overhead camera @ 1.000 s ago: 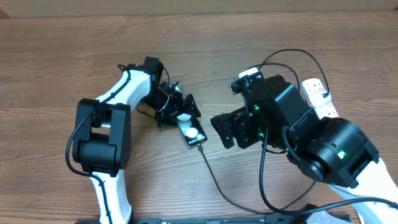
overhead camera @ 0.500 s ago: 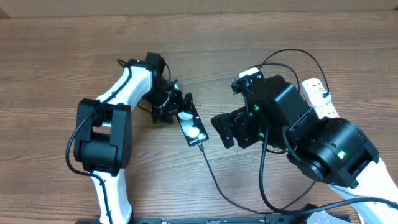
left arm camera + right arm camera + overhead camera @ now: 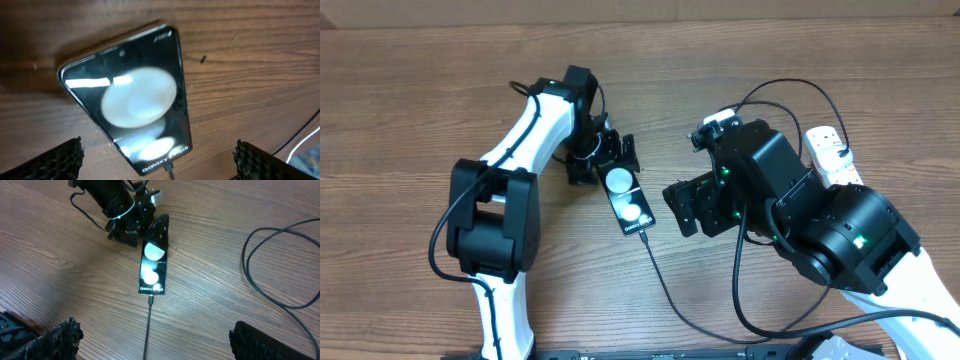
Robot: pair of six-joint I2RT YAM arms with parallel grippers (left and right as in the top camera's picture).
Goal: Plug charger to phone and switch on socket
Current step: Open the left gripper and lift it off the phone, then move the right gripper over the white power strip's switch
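The phone [image 3: 627, 198] lies flat on the wooden table with two white light spots on its face. It fills the left wrist view [image 3: 130, 95] and shows in the right wrist view [image 3: 152, 272]. The charger cable [image 3: 665, 285] has its tip in the phone's near end [image 3: 150, 299]. My left gripper [image 3: 607, 163] is open and empty, with its fingers [image 3: 55, 160] either side of the phone, just above it. My right gripper [image 3: 680, 205] is open and empty, right of the phone, over the cable [image 3: 148, 330]. The socket [image 3: 832, 158] is a white power strip, partly hidden behind the right arm.
A black cable loop [image 3: 790, 88] arcs over the right arm toward the power strip and shows at the right of the right wrist view [image 3: 265, 275]. The left arm's base [image 3: 546, 355] stands at the front left.
My left gripper has drawn back toward the far side, uncovering most of the phone. The phone has barely moved. The right arm has barely moved.
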